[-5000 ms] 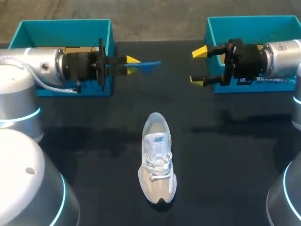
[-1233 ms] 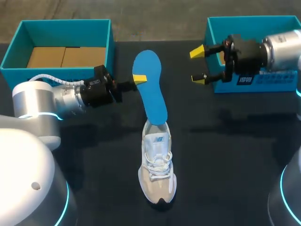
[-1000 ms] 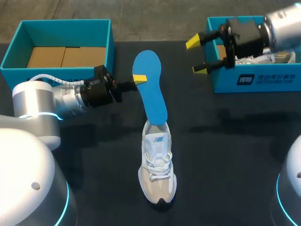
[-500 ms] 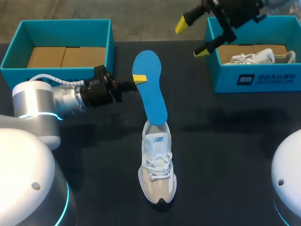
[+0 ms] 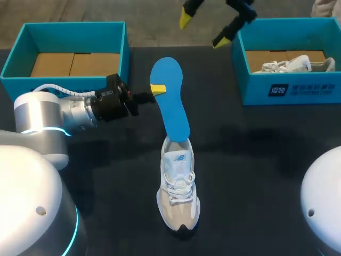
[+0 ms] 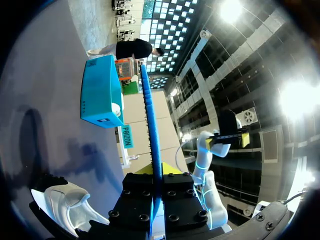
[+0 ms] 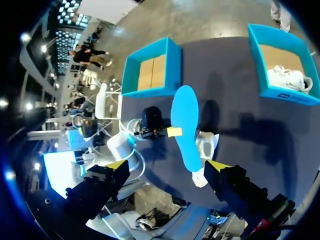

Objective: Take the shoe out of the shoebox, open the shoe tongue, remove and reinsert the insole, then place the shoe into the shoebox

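A grey-white sneaker lies mid-table, toe toward the front edge. A blue insole is held roughly flat in the air above the table, clear of the shoe. My left gripper is shut on the insole's left edge near the far end. In the left wrist view the insole runs edge-on out from between the fingers, with the sneaker beside them. My right gripper hangs open and high at the table's far edge, holding nothing. From there it looks down on the insole and sneaker.
A teal shoebox with brown cardboard inside stands at the back left. A second teal box at the back right holds another light sneaker. Dark bare tabletop lies on both sides of the shoe.
My right arm has risen and swung back and left, off the right box toward the far edge, still open. The left arm and insole have stayed still.
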Robot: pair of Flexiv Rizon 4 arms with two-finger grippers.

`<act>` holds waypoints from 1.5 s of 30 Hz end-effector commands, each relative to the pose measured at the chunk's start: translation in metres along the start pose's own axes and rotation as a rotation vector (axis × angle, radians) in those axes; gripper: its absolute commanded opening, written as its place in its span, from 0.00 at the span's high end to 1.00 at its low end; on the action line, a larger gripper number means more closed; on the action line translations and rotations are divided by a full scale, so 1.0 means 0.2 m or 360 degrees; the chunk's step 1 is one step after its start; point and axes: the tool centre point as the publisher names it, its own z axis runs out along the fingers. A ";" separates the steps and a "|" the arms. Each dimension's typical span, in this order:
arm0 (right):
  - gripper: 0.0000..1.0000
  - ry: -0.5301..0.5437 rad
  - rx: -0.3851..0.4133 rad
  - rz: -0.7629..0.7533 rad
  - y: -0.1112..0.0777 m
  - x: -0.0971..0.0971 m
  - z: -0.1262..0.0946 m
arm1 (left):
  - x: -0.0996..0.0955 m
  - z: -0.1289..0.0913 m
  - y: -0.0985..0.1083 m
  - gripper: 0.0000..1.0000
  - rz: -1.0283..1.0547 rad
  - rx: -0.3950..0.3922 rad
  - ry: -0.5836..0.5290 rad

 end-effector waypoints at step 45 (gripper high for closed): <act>0.00 -0.0664 -0.0125 -0.0077 -0.12 0.31 0.20 | 0.00 0.00 0.00 1.00 0.0000 0.0001 0.0001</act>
